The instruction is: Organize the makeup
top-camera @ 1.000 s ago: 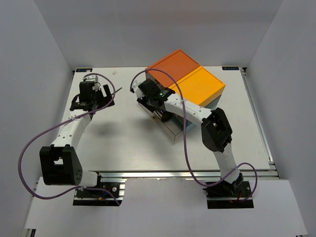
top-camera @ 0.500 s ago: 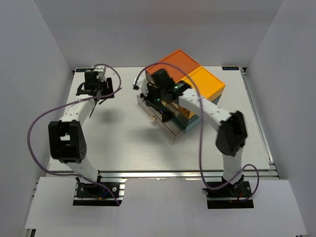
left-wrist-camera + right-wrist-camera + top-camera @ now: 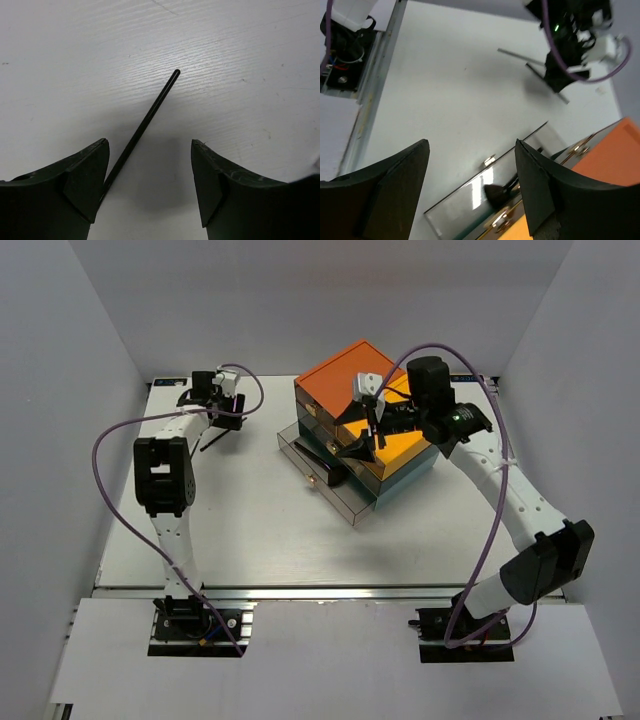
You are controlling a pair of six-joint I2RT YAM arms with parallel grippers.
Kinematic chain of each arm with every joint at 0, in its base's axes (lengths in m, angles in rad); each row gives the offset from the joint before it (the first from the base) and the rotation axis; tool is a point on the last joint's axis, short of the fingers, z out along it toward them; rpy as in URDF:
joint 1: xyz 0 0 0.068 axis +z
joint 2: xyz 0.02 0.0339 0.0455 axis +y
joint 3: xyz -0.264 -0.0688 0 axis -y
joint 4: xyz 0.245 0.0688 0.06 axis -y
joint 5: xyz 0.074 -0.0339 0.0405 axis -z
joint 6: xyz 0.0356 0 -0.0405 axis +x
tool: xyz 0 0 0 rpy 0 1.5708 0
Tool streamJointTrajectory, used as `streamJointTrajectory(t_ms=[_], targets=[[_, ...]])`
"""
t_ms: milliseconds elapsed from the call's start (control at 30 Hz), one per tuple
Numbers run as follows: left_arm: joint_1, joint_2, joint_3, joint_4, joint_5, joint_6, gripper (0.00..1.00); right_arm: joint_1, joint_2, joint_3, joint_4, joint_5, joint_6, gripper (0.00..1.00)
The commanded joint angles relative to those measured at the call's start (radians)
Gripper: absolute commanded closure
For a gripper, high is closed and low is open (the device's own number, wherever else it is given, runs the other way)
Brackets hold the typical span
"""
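Note:
A thin black stick (image 3: 150, 115) lies on the white table between my left gripper's (image 3: 150, 145) open fingers, close to the left finger (image 3: 85, 175). In the top view the stick (image 3: 212, 443) is at the back left, just in front of the left gripper (image 3: 222, 418). My right gripper (image 3: 362, 440) is open and empty, raised over the front of the drawer box. Its wrist view (image 3: 472, 145) looks down on the pulled-out clear drawer (image 3: 470, 195) with a black brush (image 3: 497, 192) in it. No sponges, compact or tube are in view.
The big drawer box with its orange top (image 3: 350, 370) and yellow top (image 3: 408, 448) stands at the back centre. Its bottom clear drawer (image 3: 335, 490) juts toward the table's middle. Purple cables loop above both arms. White walls close the sides and back.
My left gripper has come down over the stick, which lies on the table. My right gripper has pulled up and to the right, away from the drawer.

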Motion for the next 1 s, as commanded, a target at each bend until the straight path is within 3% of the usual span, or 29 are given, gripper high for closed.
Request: streamJointTrajectory(t_ms=[0, 200, 467, 567, 600, 700, 800, 967], targets=[[0.011, 0.011, 0.057, -0.017, 0.062, 0.045, 0.25, -0.038, -0.007, -0.062, 0.016, -0.084, 0.048, 0.25], [0.047, 0.060, 0.049, -0.020, 0.098, 0.048, 0.34, -0.051, 0.026, -0.049, 0.103, -0.079, 0.148, 0.26], [0.063, 0.066, 0.002, -0.035, 0.065, 0.082, 0.35, -0.092, 0.046, -0.022, 0.162, -0.102, 0.232, 0.26], [0.065, 0.063, -0.014, -0.042, 0.075, 0.087, 0.41, -0.100, 0.031, -0.038, 0.176, -0.101, 0.243, 0.26], [0.065, 0.057, -0.024, -0.046, 0.084, 0.088, 0.49, -0.104, 0.028, -0.044, 0.177, -0.102, 0.243, 0.26], [0.063, 0.040, -0.086, -0.063, 0.090, 0.090, 0.58, -0.121, 0.014, -0.058, 0.191, -0.101, 0.252, 0.26], [0.056, 0.037, -0.129, -0.174, 0.079, 0.123, 0.73, -0.138, 0.000, -0.073, 0.215, -0.108, 0.272, 0.26], [0.030, -0.024, -0.300, -0.206, 0.045, 0.151, 0.77, -0.161, -0.024, -0.105, 0.257, -0.122, 0.301, 0.26]])
